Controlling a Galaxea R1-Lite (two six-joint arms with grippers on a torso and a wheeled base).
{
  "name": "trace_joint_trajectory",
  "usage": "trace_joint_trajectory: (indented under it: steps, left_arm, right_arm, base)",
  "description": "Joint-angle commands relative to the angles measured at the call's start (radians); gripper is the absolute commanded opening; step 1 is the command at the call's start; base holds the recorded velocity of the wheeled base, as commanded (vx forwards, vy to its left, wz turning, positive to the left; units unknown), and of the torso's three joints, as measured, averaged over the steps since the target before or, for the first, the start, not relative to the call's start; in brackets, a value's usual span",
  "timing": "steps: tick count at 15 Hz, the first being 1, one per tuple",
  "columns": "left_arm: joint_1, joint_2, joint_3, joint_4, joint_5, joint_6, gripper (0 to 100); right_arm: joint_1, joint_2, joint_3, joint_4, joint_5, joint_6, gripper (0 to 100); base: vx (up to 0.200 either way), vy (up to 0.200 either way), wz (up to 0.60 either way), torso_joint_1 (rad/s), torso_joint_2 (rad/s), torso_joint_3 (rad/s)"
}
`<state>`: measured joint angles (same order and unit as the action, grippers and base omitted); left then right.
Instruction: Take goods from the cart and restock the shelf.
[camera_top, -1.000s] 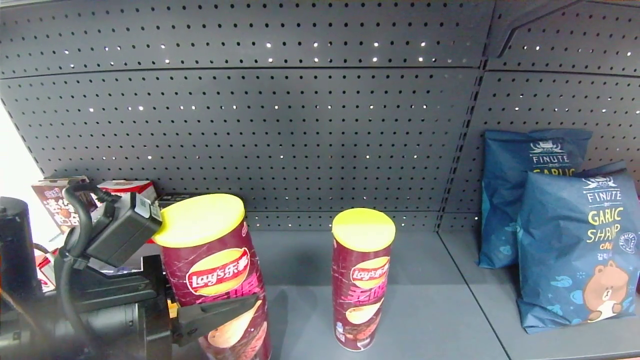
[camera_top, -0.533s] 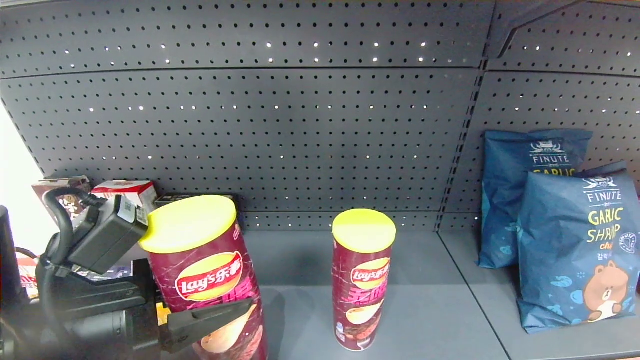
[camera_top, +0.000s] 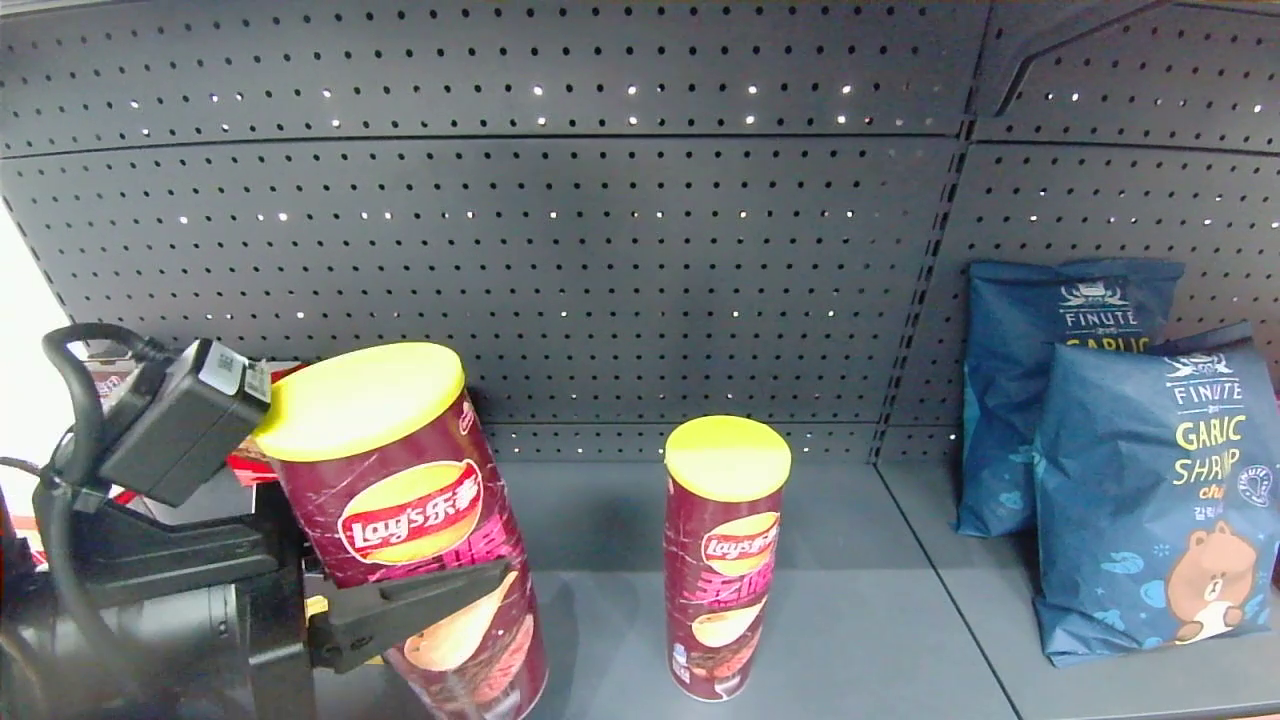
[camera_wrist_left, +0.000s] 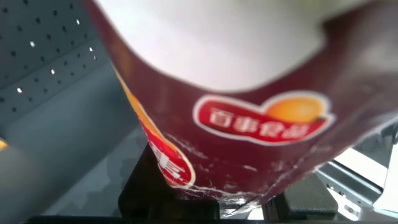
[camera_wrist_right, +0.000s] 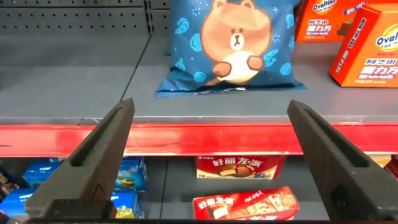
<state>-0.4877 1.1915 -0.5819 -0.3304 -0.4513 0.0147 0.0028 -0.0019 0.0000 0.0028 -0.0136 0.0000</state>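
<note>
Chip can (camera_top: 395, 480) inside left gripper (camera_top: 450, 610)

Two blue snack bags (camera_top: 1150, 500) standing at the right end of the shelf (camera_top: 850, 620), orange boxes (camera_wrist_right: 367, 43) just beside, perforated back panel (camera_top: 600, 250)

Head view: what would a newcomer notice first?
A big maroon chip can with a yellow lid, tilted and clamped in the left gripper at the left front of the shelf. A matching can stands upright at its middle, and blue snack bags stand at the right.
</note>
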Motion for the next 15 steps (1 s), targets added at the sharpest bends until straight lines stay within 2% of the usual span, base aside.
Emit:
trace_joint_trajectory:
  steps: [1, 3, 4, 6, 8, 10, 12, 15]
  left_arm:
    - [0.014, 0.060, -0.039, -0.002, 0.000, 0.025, 0]
    - [0.054, 0.108, -0.075, -0.002, 0.002, 0.077, 0]
    - [0.067, 0.135, -0.098, -0.004, 0.002, 0.091, 0]
    - [0.064, 0.172, -0.138, -0.004, -0.004, 0.094, 0]
    - [0.061, 0.214, -0.164, -0.033, -0.040, 0.096, 0]
    - [0.060, 0.306, -0.180, -0.145, -0.102, 0.097, 0]
    - [0.066, 0.396, -0.219, -0.216, -0.106, 0.096, 0]
    - [0.083, 0.490, -0.297, -0.213, -0.106, 0.096, 0]
  right_arm:
    - [0.000, 0.002, 0.000, 0.000, 0.000, 0.000, 100]
    - [0.000, 0.002, 0.000, 0.000, 0.000, 0.000, 100]
    - [0.000, 0.002, 0.000, 0.000, 0.000, 0.000, 100]
    - [0.000, 0.002, 0.000, 0.000, 0.000, 0.000, 100]
    - [0.000, 0.002, 0.000, 0.000, 0.000, 0.000, 100]
    - [0.000, 0.002, 0.000, 0.000, 0.000, 0.000, 100]
    - [0.000, 0.002, 0.000, 0.000, 0.000, 0.000, 100]
    - [0.000, 0.002, 0.000, 0.000, 0.000, 0.000, 100]
  base:
    - [0.000, 0.000, 0.00, 0.000, 0.00, 0.000]
    - [0.000, 0.000, 0.00, 0.000, 0.00, 0.000]
    - [0.000, 0.000, 0.00, 0.000, 0.00, 0.000]
    - [0.000, 0.000, 0.00, 0.000, 0.00, 0.000]
    - [0.000, 0.000, 0.00, 0.000, 0.00, 0.000]
    - [0.000, 0.000, 0.00, 0.000, 0.00, 0.000]
    - [0.000, 0.000, 0.00, 0.000, 0.00, 0.000]
    - [0.000, 0.000, 0.00, 0.000, 0.00, 0.000]
